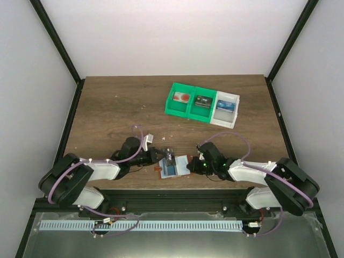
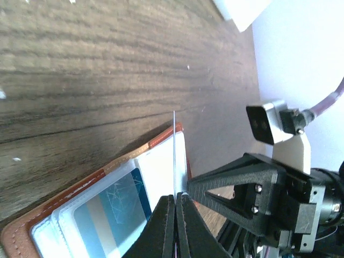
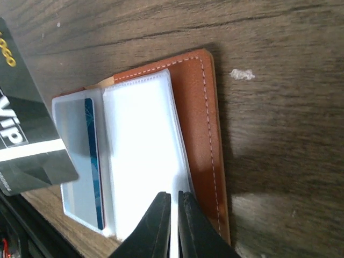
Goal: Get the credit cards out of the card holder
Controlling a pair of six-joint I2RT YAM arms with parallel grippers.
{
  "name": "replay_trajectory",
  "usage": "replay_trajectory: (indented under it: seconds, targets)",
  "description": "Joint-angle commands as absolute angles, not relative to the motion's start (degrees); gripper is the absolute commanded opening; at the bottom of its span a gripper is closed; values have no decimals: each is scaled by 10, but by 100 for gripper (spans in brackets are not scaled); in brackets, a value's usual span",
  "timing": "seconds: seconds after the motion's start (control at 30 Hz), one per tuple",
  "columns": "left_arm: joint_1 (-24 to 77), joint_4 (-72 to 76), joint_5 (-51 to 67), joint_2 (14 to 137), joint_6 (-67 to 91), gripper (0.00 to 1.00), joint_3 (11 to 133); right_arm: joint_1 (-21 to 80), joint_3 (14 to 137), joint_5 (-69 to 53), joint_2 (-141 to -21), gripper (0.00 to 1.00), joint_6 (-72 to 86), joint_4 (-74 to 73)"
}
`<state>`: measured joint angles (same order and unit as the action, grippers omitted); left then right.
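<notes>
The card holder, reddish-brown leather with pale pockets, lies open on the table near the front edge, between my two grippers. My left gripper is shut on a thin card and holds it on edge over the holder. In the right wrist view this card is dark grey with "VIP" lettering. A blue card sits in a clear pocket, its edge showing in the right wrist view. My right gripper is just starting to open at the pale pocket edge of the holder.
At the back right stand two joined green bins and a white bin. They hold a white card with a red mark, a dark card and a blue card. Small white crumbs lie on the wood.
</notes>
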<state>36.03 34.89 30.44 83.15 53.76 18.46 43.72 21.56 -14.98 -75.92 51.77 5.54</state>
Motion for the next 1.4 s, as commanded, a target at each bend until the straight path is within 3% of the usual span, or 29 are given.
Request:
replay_trajectory:
  seconds: [0.0,0.33,0.57,0.7,0.83,1.17,1.27,1.37]
  targets:
    - [357,317,248,776,540,0,172,442,199,-169,-719,7,539,74]
    - [356,424,274,702,654,0,140,443,156,-230,-646,32,625,266]
    - [357,492,286,684,699,0,119,443,162,-248,-646,42,656,343]
    - [356,513,287,677,718,0,109,443,182,-266,-677,43,655,346]
    - [358,537,291,678,727,0,102,443,188,-290,-698,38,655,376]
    - [358,570,321,680,733,0,81,443,177,-314,-670,1,608,367]
    - [357,579,330,670,737,2,72,443,163,-323,-648,1,596,361]
    - [358,571,341,653,731,12,70,442,154,-329,-611,0,569,334]
